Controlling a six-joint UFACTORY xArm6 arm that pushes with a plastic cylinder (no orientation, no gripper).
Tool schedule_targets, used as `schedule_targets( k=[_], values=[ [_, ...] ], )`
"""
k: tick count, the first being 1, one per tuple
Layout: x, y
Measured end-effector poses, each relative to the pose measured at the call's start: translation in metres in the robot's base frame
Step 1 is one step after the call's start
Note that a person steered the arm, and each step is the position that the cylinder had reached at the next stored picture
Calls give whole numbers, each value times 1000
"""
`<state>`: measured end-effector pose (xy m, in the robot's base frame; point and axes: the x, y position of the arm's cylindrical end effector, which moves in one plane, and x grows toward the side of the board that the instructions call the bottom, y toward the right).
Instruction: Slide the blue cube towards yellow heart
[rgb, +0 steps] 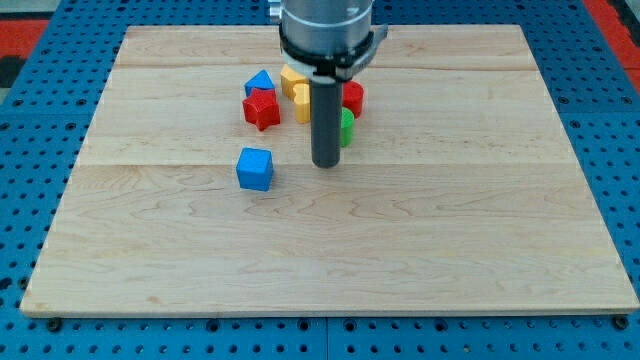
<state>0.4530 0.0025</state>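
Resting my tip right of the blue cube, apart; I'm judging it light, rigid, slippery—I'm yet to push its near-left face toward the yellow heart. No end effector jaws.

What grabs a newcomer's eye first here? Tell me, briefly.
The thick dark rod hanging from the view's top, my tip resting on the pale wooden board. Next, the lone blue cube to the tip's left, apart from it. Behind, a tight cluster: red star block, yellow heart block, others.
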Motion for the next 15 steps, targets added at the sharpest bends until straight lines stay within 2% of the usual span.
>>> schedule_targets(
  k=[2,3,4,8,15],
  values=[
    [74,-56],
    [77,-108],
    [76,-136],
    [18,-108],
    [4,-46]
  ],
)
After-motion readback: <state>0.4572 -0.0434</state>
